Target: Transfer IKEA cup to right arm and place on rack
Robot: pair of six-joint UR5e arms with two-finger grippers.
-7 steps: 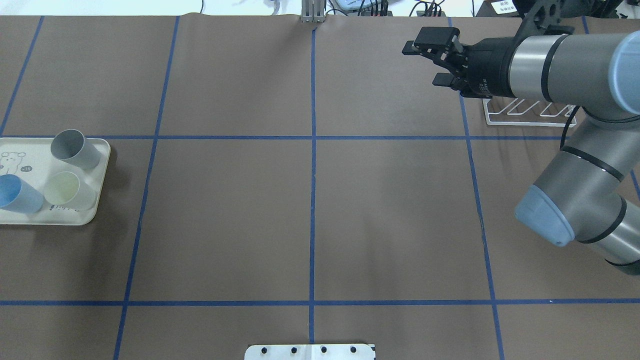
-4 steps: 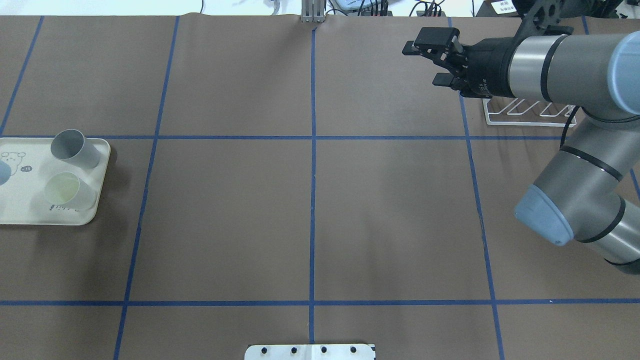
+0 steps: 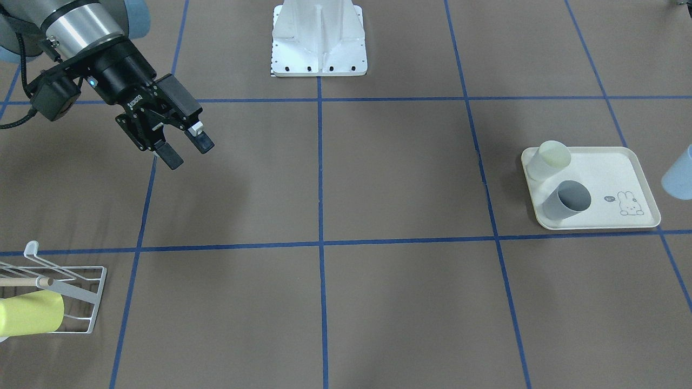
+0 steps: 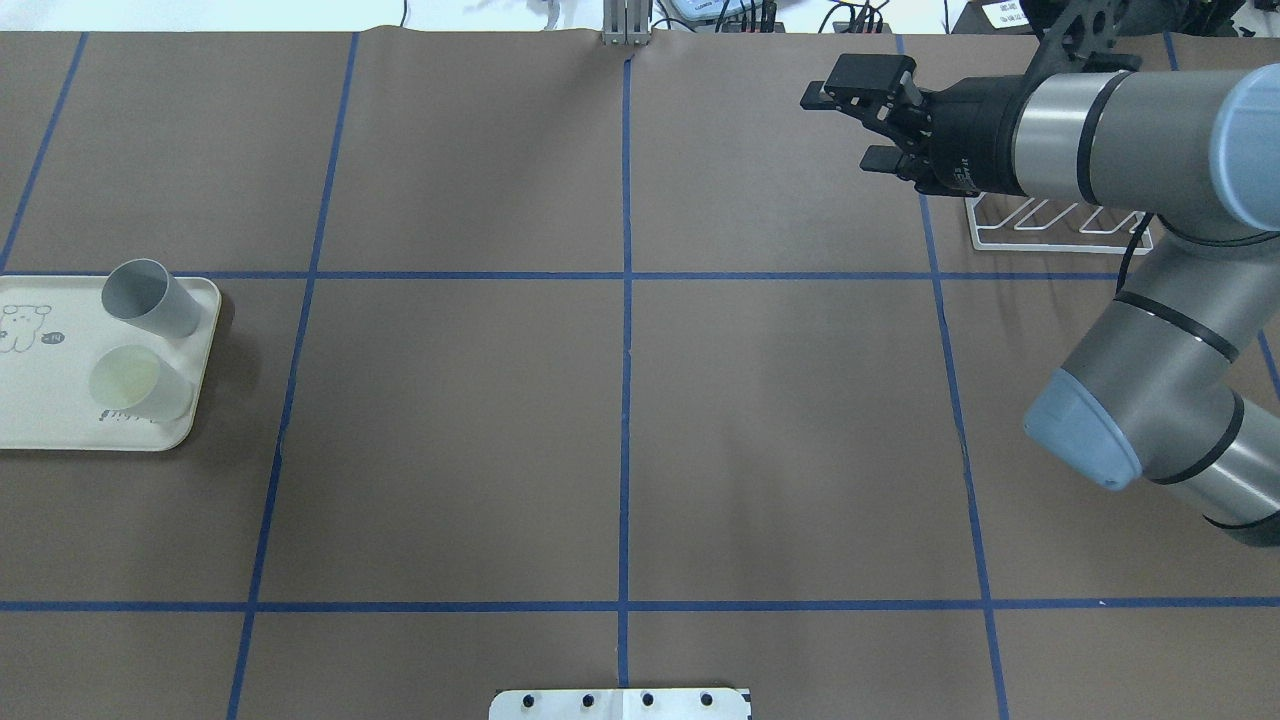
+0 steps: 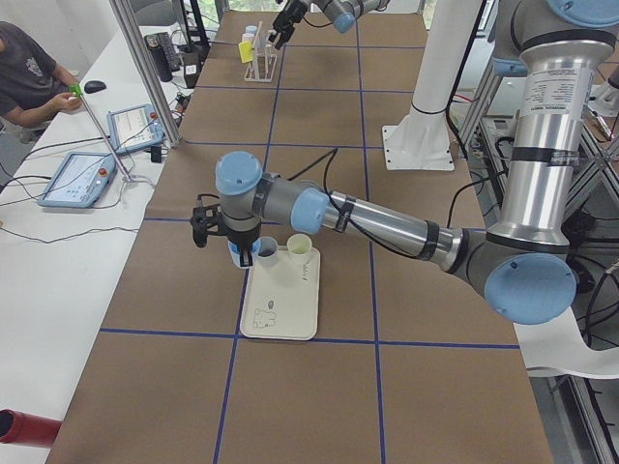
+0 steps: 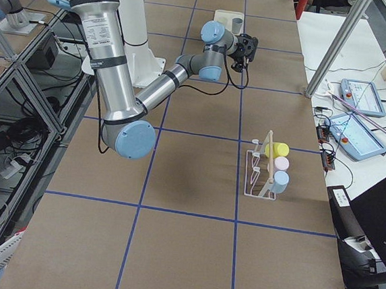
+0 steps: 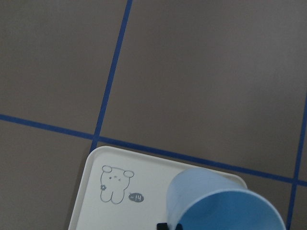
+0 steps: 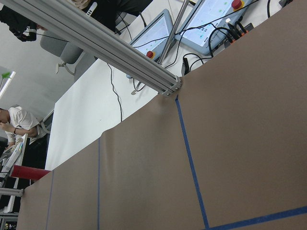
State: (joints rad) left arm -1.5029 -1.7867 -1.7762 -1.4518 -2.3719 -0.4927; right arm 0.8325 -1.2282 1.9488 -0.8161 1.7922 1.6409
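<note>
The light blue IKEA cup (image 7: 225, 206) fills the bottom of the left wrist view, lifted above the tray's corner, and shows at the right edge of the front-facing view (image 3: 680, 173). My left gripper (image 5: 235, 242) is shut on it; only a sliver of black finger shows beside the cup. It is outside the overhead view. My right gripper (image 4: 838, 130) (image 3: 190, 152) hovers open and empty above the table, just left of the white wire rack (image 4: 1050, 230) (image 3: 70, 302). The right arm hides part of the rack in the overhead view.
A cream rabbit-print tray (image 4: 40, 420) (image 3: 638, 178) holds a grey cup (image 4: 150, 298) and a pale yellow cup (image 4: 135, 382). The rack carries a yellow cup (image 3: 30, 313), a pink cup (image 6: 280, 164) and a blue cup (image 6: 279, 182). The white arm base (image 3: 319, 54) stands at mid-table. A person (image 5: 29, 82) sits at a side desk.
The blue cup has left the tray, moving left out of the overhead view. The right gripper stays open and has barely shifted.
</note>
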